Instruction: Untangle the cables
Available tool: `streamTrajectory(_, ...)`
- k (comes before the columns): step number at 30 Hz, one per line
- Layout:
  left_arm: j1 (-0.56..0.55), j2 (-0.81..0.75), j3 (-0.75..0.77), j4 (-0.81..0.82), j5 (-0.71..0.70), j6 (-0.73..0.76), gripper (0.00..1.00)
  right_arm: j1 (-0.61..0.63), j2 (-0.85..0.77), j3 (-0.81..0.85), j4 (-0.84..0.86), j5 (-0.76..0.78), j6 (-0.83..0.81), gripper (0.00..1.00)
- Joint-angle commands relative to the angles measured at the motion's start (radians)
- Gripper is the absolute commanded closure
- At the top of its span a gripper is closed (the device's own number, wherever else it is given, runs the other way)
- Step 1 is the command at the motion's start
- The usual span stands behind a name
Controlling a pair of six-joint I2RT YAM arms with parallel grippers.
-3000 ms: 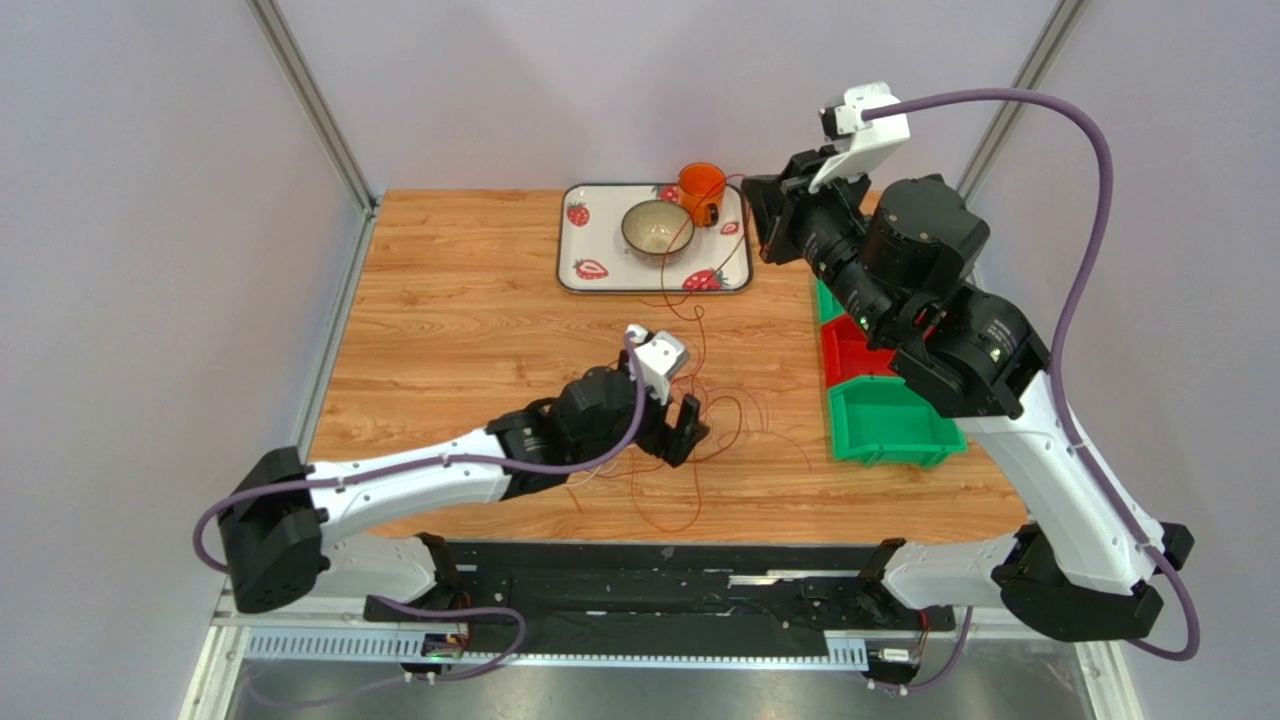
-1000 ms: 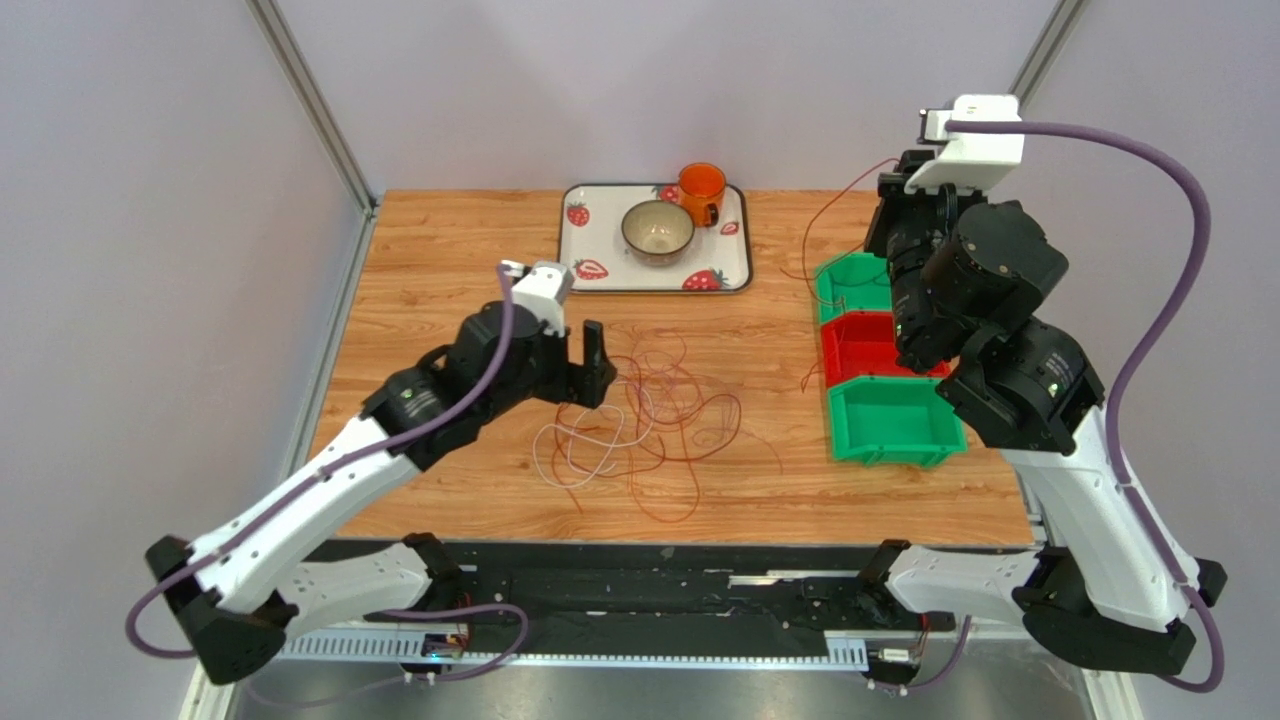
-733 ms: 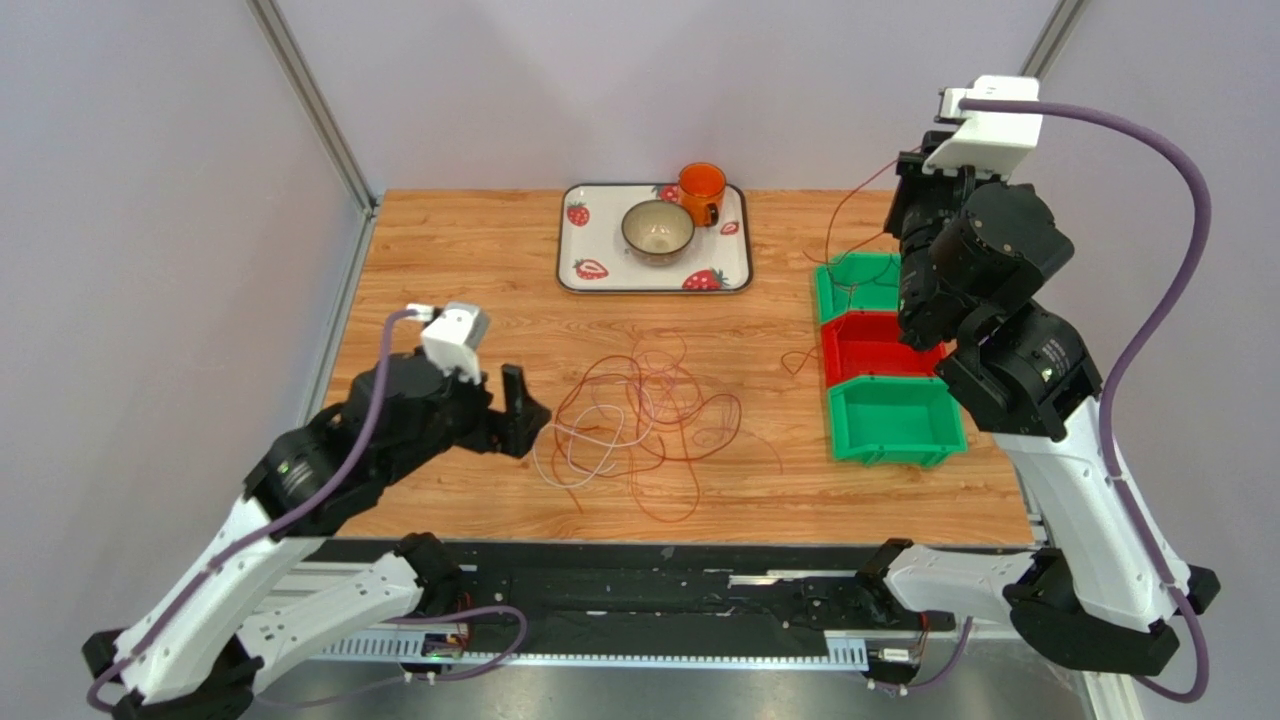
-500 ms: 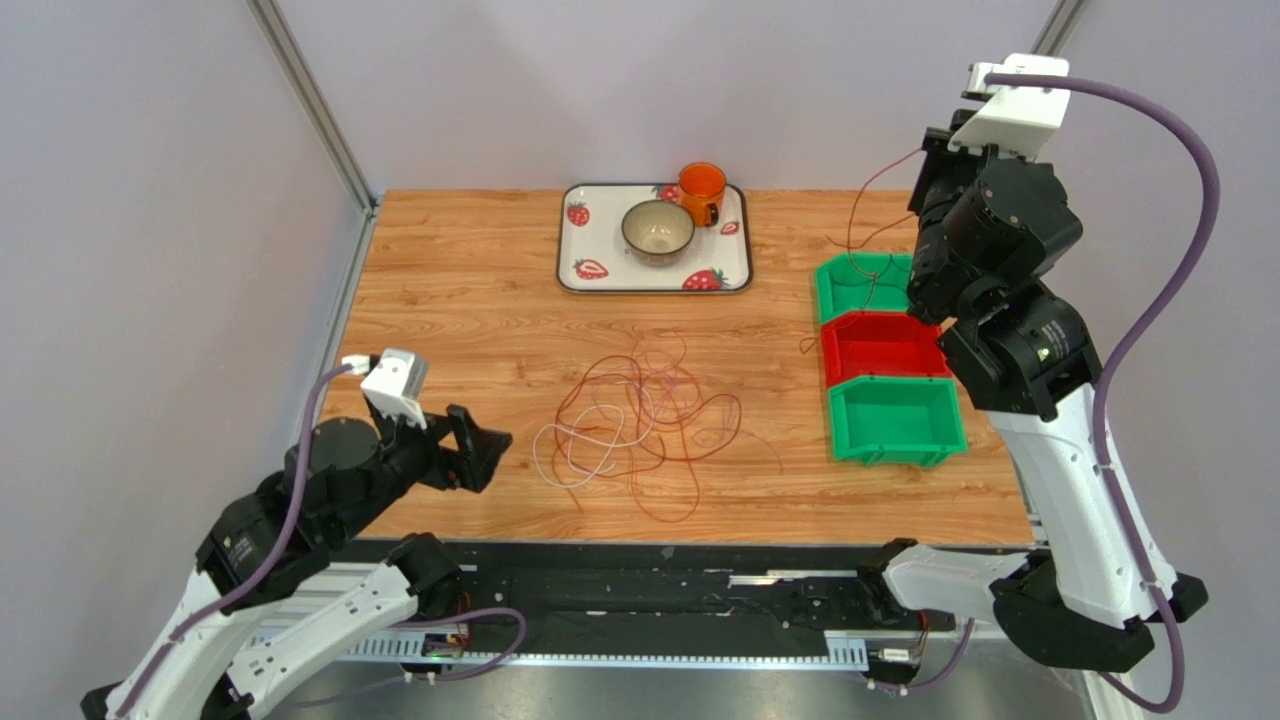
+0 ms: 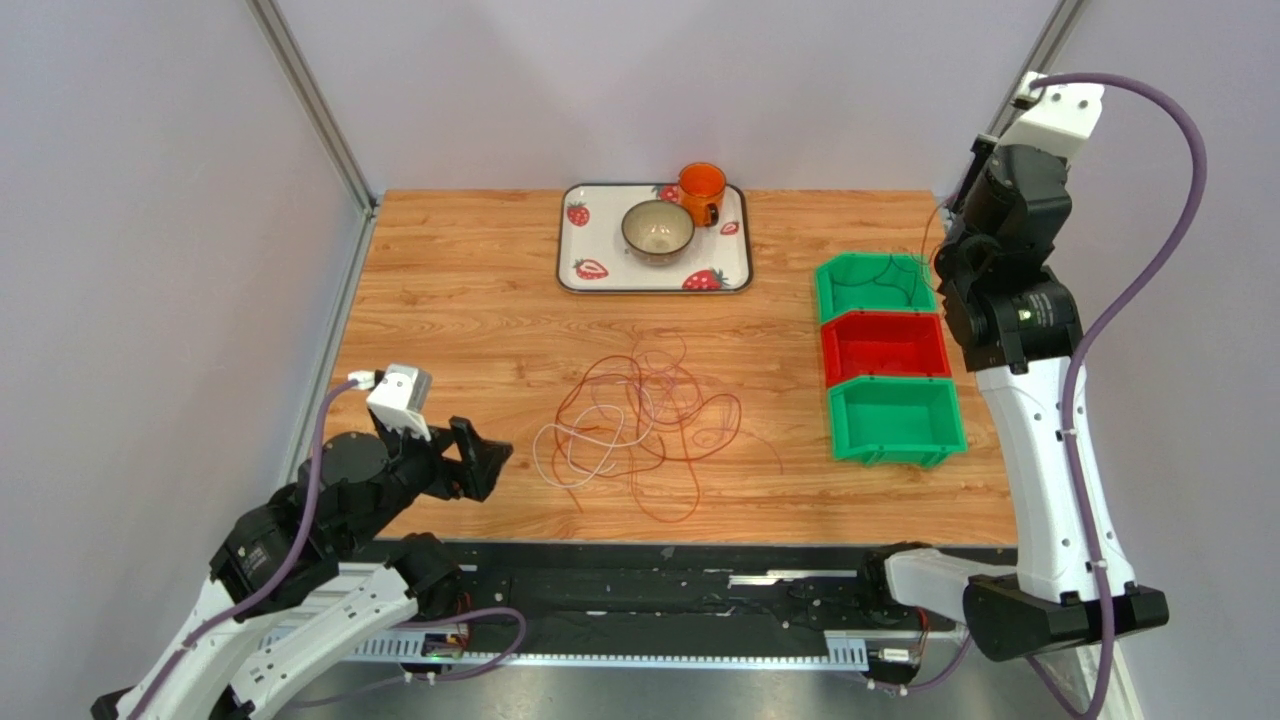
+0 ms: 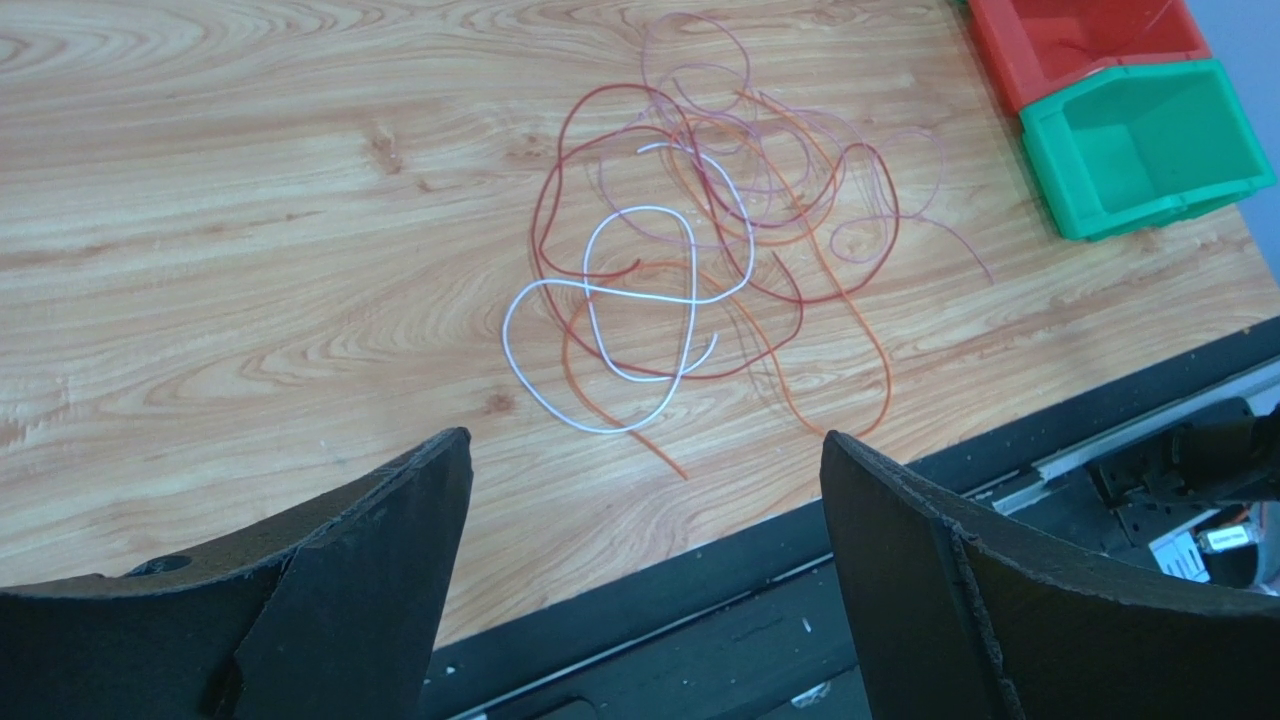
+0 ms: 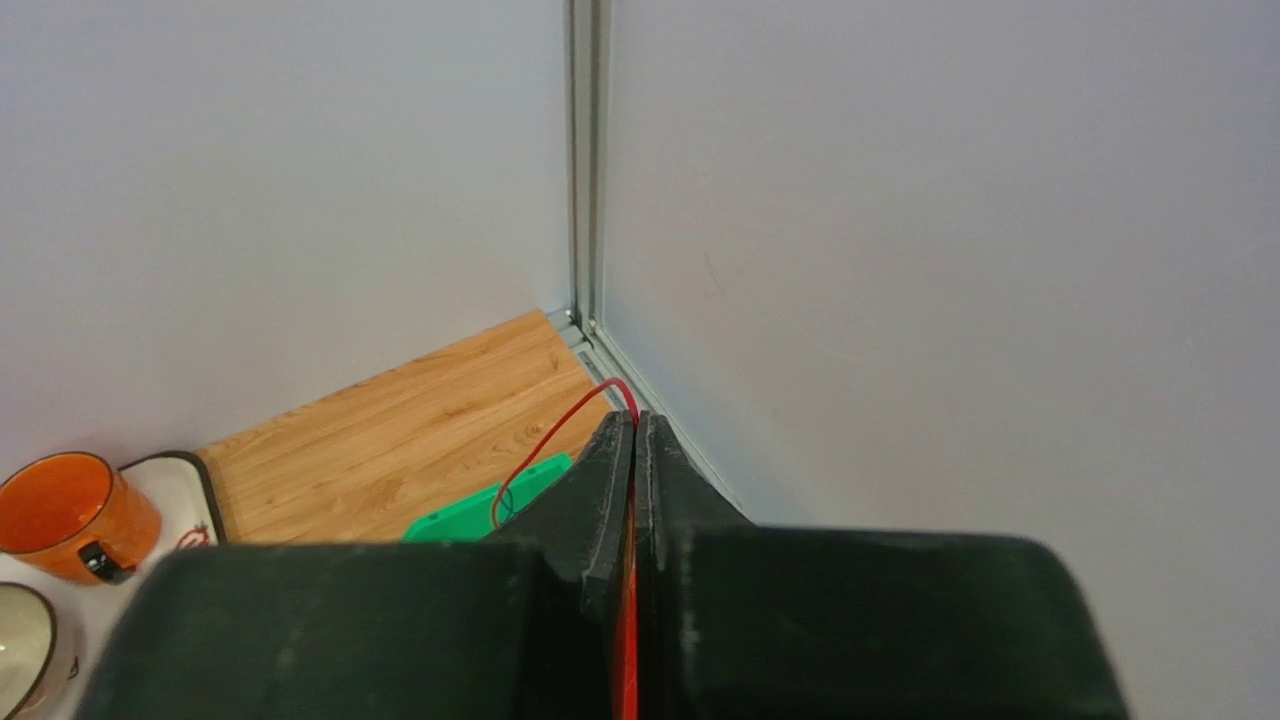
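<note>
The cables [image 5: 646, 428] lie in a loose tangle of red, orange, dark and white loops on the wooden table, front of centre; they also show in the left wrist view [image 6: 691, 285]. My left gripper [image 5: 478, 458] is open and empty, raised at the front left, left of the tangle. In its own view the gripper [image 6: 643, 450] frames the table's front edge. My right gripper [image 5: 969, 165] is raised high at the far right corner, shut on a thin red cable [image 7: 549, 435] at its tips [image 7: 633, 423]. That cable hangs down towards the far green bin [image 5: 872, 285].
A red bin [image 5: 884, 348] and a second green bin [image 5: 897, 420] sit in a row at the right. A strawberry tray [image 5: 579, 248] at the back holds a bowl [image 5: 657, 228] and an orange mug [image 5: 700, 188]. Enclosure walls stand close behind.
My left arm has drawn back from the tangle to the front left corner. My right arm has carried the red cable to the far right, over the bins.
</note>
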Motion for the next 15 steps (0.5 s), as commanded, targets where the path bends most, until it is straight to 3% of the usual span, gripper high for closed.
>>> streamTrajectory(1, -0.001, 0.020, 0.008, 0.017, -0.011, -0.021, 0.06, -0.067, -0.023, -0.055, 0.058, -0.031, 0.159, 1.00)
streamTrajectory(15, -0.001, 0.003, 0.002, 0.013, -0.027, -0.029, 0.06, -0.082, -0.094, -0.284, 0.104, -0.057, 0.265, 1.00)
